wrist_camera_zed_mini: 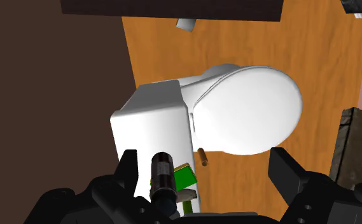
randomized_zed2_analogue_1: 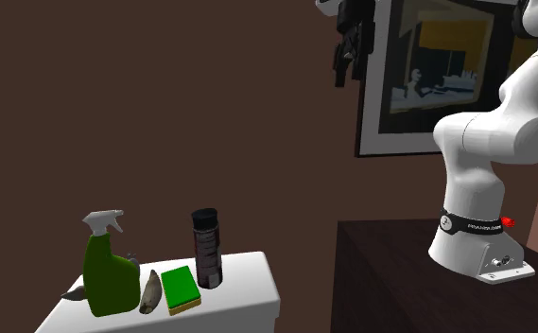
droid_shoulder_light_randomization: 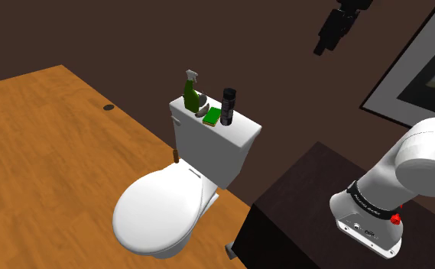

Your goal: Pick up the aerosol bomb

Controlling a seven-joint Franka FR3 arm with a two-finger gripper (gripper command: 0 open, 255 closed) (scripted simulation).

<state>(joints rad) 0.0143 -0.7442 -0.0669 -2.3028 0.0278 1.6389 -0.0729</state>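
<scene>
Pincer [wrist_camera_zed_mini: 208, 175] hanging high above toilet, black fingers standing spread, gripping nothing. Black cylindrical aerosol can [droid_shoulder_light_randomization: 228, 106] standing upright on top of white toilet tank [droid_shoulder_light_randomization: 223, 145], well below pincer. Flat green sponge [droid_shoulder_light_randomization: 211, 115] lying just beside can. Small grey-brown oblong object [randomized_zed2_analogue_1: 149, 291] lying just past sponge, with dark green spray bottle with white trigger [droid_shoulder_light_randomization: 191, 93] standing next to it. White closed toilet lid [droid_shoulder_light_randomization: 158, 210] sitting over orange wooden floor [droid_shoulder_light_randomization: 40, 137]. White arm [droid_shoulder_light_randomization: 426, 164] rising from dark box stand [droid_shoulder_light_randomization: 300, 222].
</scene>
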